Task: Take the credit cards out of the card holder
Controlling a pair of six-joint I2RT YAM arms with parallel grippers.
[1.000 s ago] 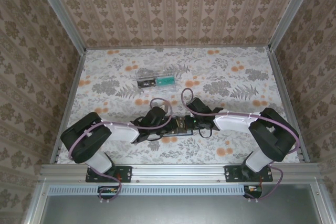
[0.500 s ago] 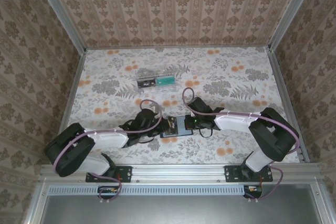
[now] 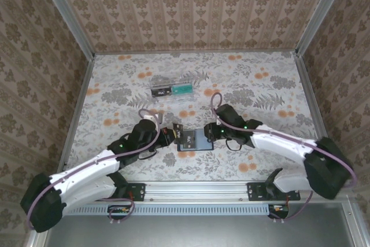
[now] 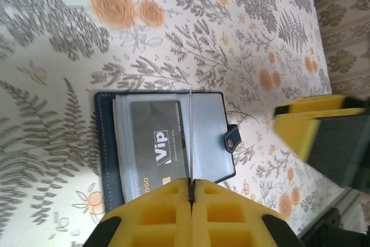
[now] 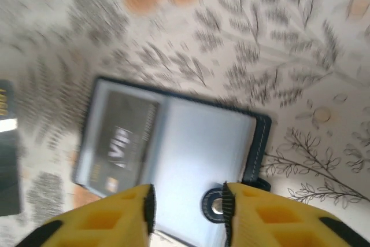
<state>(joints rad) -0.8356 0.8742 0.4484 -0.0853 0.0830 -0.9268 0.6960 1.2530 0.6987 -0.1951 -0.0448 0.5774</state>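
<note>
walls [image 3: 191,10]: beige damask wallpaper | table [image 3: 260,85]: grey-orange floral cover | frame [image 3: 65,10]: aluminium rails

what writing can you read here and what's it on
"Vip": on the dark card in the card holder.
"OGO": tail of a word lower on that card.
Labels in the clear plastic box: "Vip" on the dark card, the rest too small to read.
Gold marks on the second dark card: too blurred.

The floral-patterned table [image 3: 260,85] carries the open card holder [image 3: 195,140] near its front middle, with a clear plastic box [image 3: 171,87] farther back.
</note>
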